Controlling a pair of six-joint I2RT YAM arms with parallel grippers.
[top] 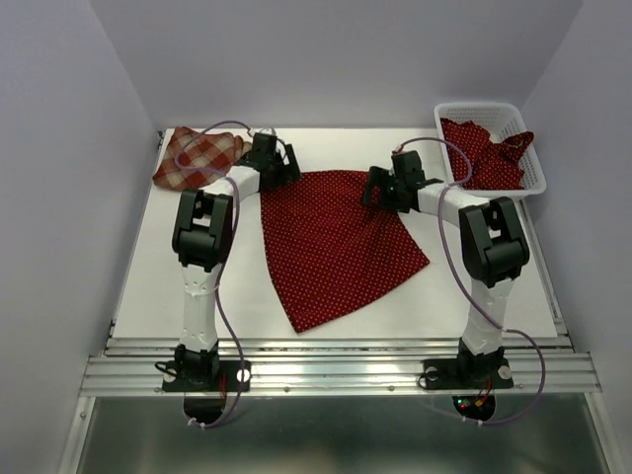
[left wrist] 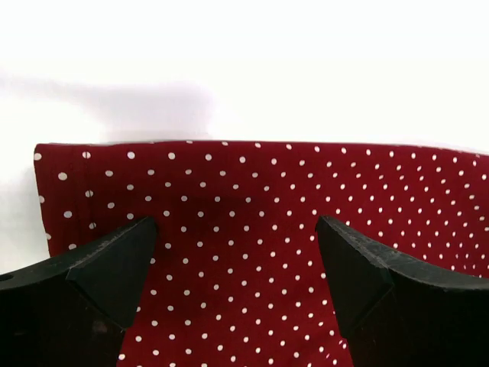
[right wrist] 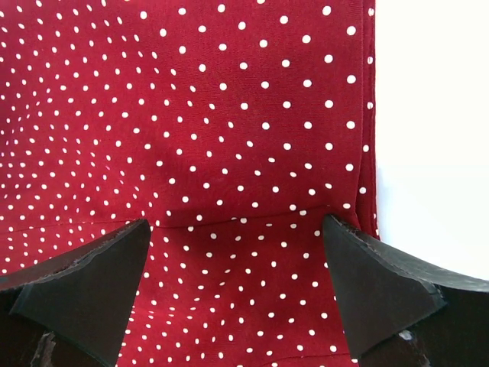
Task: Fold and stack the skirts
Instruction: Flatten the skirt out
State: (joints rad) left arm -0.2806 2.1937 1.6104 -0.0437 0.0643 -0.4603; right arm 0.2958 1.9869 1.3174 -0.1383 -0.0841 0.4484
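Polka-dot skirt (top: 336, 247) lies spread flat mid-tabletop (top: 168, 286); plaid skirt (top: 197, 158) at far-left corner, second dotted skirt (top: 489, 153) in basket (top: 494, 105). Left gripper (left wrist: 234, 228) and right gripper (right wrist: 235, 228) sit over its far edge, jaws open, gripping nothing

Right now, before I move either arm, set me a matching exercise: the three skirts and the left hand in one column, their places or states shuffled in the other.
1. plaid skirt
2. middle polka-dot skirt
3. right-side polka-dot skirt
4. left hand

A. heaped in the white basket
B. open, above a cloth edge
C. far left corner
D. spread flat

Pairs: 1-C, 2-D, 3-A, 4-B.
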